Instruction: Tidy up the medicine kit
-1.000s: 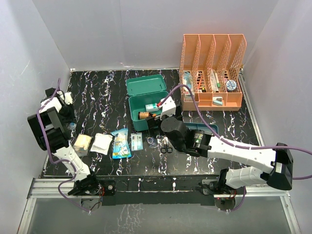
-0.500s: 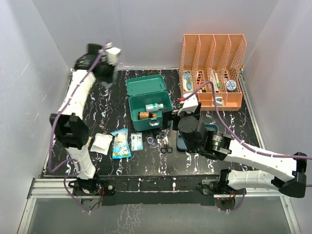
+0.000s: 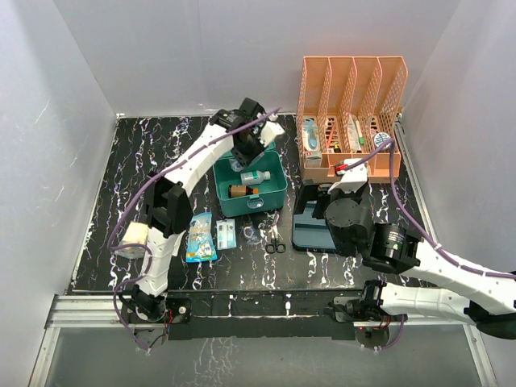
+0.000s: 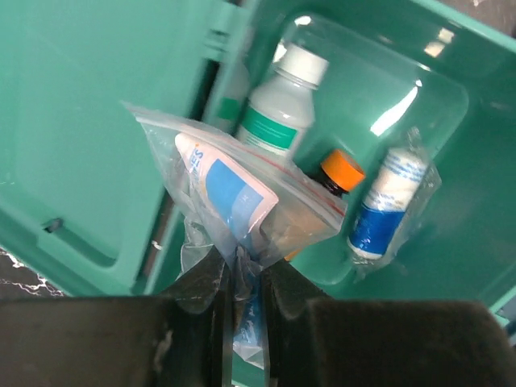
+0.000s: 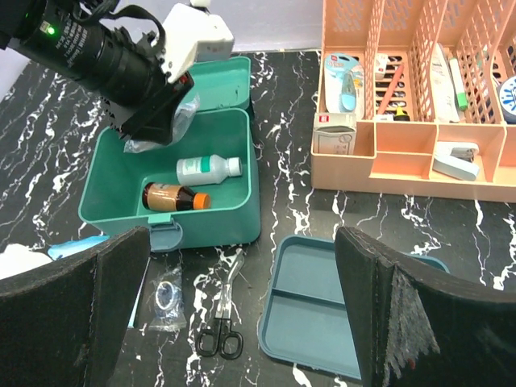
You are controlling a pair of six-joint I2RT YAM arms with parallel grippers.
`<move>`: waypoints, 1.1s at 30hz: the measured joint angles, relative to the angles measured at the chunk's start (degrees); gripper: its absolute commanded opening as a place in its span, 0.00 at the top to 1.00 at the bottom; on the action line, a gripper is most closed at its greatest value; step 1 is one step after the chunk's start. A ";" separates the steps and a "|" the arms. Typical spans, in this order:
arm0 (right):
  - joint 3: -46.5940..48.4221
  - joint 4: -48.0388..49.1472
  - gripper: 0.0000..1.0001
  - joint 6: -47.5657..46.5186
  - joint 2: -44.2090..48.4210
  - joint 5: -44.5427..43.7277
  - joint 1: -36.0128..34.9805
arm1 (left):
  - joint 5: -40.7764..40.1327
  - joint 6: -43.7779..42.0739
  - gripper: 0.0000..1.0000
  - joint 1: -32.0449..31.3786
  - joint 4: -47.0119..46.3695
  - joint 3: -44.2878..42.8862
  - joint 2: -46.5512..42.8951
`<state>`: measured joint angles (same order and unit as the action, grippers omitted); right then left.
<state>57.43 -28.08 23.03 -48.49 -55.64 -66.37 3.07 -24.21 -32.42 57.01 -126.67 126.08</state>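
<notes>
Evidently the left fingers (image 4: 278, 294) pinch a clear bag (image 4: 234, 193) by its edge, dangling it above the open medicine kit (image 3: 282, 193), toward the bench's (image 3: 161, 161) twelve o'clock. Right fingers (image 5: 81, 306) gape empty, at four o'clock.

Teal-green medicine kit (image 3: 234, 207), orange mesh rack (image 3: 352, 89), black white-veined table (image 3: 137, 153).

— What place is this looking like?
— A robotics lab cell: white panels (image 3: 242, 48) are enclosing a black marbled tabletop (image 3: 133, 149); the left arm (image 3: 197, 157) and right arm (image 3: 459, 266) are sitting bolted to an aluminium rail (image 3: 81, 310) at six o'clock.
</notes>
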 measured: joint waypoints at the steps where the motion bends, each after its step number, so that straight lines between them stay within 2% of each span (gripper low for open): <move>1: -0.13 -0.46 0.02 0.20 0.20 -0.13 0.00 | -0.55 -0.50 1.00 -0.72 0.24 0.70 0.00; 7: -1.92 -1.92 0.02 1.40 0.37 -0.22 0.00 | -3.43 -4.35 1.00 -6.19 0.96 4.61 0.00; 13: -2.97 -2.71 0.02 2.16 0.98 -0.22 0.00 | -4.26 -6.80 1.00 -8.28 1.05 7.56 0.00; 15: -2.97 -3.04 0.02 2.54 1.22 -0.20 0.00 | -4.57 -7.34 0.89 -8.44 1.14 8.48 0.00; 18: -2.97 -3.69 0.02 2.91 1.38 -0.20 0.00 | -5.03 -7.87 0.62 -8.59 1.01 9.05 0.00; 20: -2.97 -4.24 0.02 3.17 1.42 -0.20 0.00 | -5.33 -8.17 0.47 -8.59 0.50 9.25 0.00; 24: -2.97 -4.96 0.02 3.69 1.68 -0.20 0.00 | -5.55 -7.21 0.42 -8.59 -0.11 9.29 -0.02; 33: -2.89 -4.98 0.02 3.80 0.98 -0.15 0.00 | -5.68 -3.56 0.42 -8.63 0.63 7.96 -2.34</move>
<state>54.54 -33.06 26.83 -47.51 -55.79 -66.37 -2.61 -27.77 -41.06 57.65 -118.72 123.74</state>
